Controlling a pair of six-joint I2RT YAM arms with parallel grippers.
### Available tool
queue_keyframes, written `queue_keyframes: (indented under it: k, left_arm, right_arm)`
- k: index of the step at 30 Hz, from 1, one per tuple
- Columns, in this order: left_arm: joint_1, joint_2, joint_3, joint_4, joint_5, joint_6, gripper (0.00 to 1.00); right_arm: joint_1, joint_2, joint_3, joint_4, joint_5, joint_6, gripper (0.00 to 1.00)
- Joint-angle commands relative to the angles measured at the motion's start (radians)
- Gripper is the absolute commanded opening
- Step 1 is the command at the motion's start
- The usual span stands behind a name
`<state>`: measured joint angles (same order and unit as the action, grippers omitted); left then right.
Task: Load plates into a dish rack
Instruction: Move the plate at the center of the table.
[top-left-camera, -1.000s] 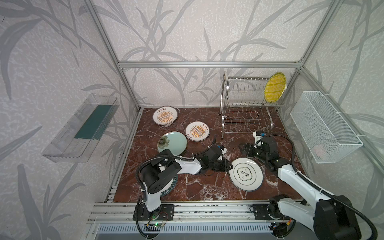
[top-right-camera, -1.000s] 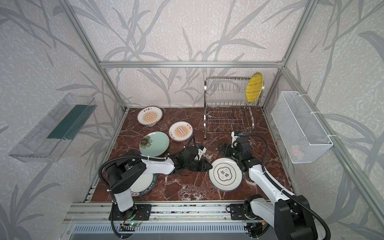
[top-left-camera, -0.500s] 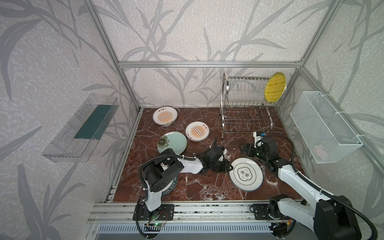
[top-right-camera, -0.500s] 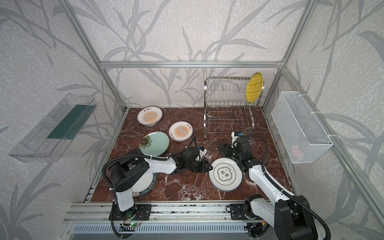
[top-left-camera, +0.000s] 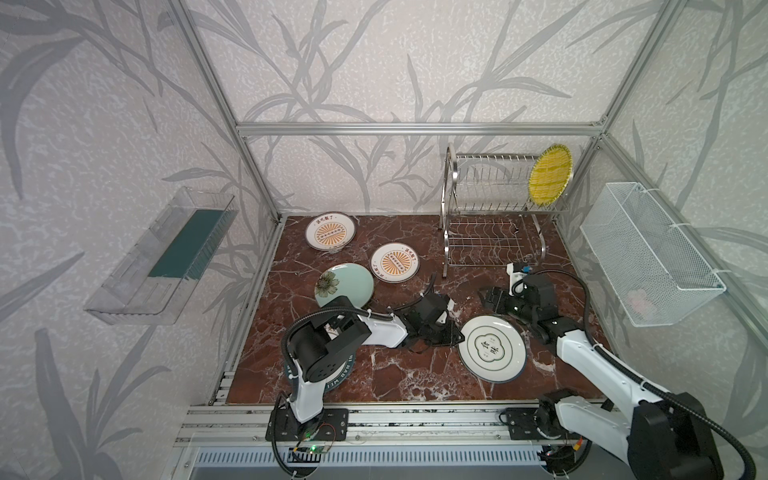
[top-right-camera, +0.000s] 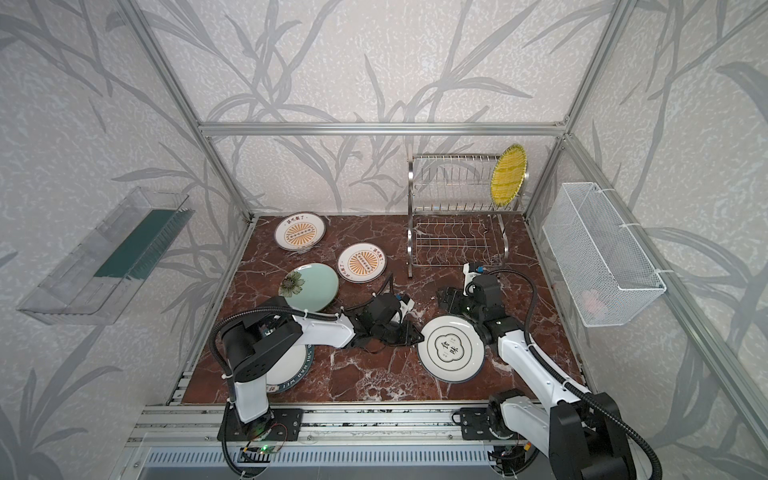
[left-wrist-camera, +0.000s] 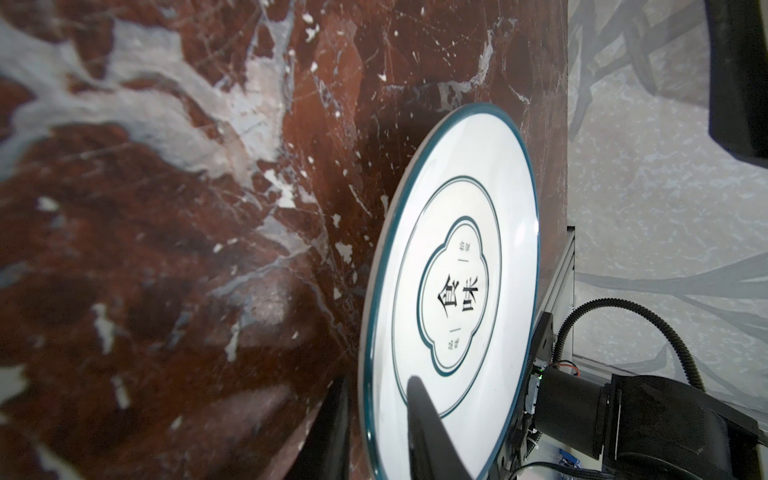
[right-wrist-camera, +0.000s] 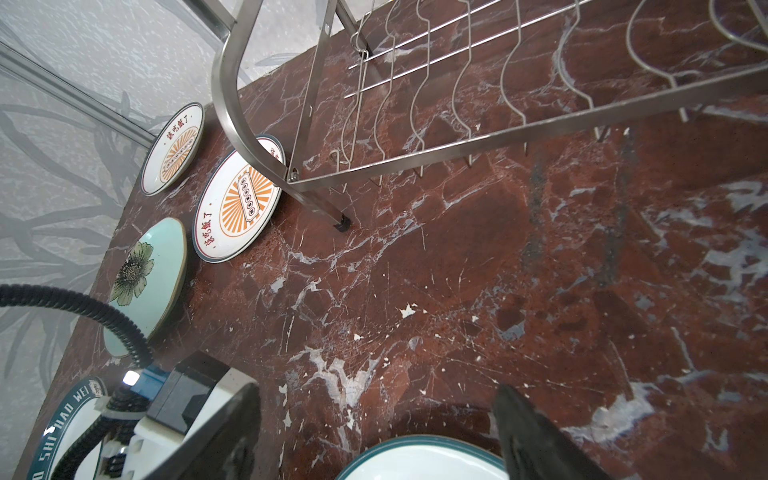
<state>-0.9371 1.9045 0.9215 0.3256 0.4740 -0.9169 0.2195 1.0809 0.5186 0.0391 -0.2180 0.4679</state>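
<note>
On the red-brown marble bench (top-left-camera: 395, 374), the round white plate with dark cloud outline (top-left-camera: 492, 348) lies flat, just right of the left gripper (left-wrist-camera: 376, 399), whose close-set jaws straddle its near rim. Whether they pinch it is unclear. The wide-open, empty right gripper (right-wrist-camera: 376, 392) hovers beyond its far edge.

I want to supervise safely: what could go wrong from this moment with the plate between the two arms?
1. The left gripper straddles only the rim of the cloud-outline plate; when lifted, the plate may pivot or slip out.
2. The open right gripper hovers near the same plate's edge, so the two arms could bump.
</note>
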Motion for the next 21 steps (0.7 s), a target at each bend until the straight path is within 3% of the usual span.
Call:
queue_keyframes:
  k: [1, 21]
  left_arm:
    - [-0.005, 0.012, 0.025, 0.004, 0.008, -0.006, 0.22]
    - [-0.005, 0.013, 0.024, 0.0, 0.0, -0.01, 0.08]
  right_arm:
    - [-0.007, -0.024, -0.015, 0.004, 0.009, -0.002, 0.87]
    - [-0.022, -0.071, -0.013, -0.038, 0.018, -0.014, 0.86]
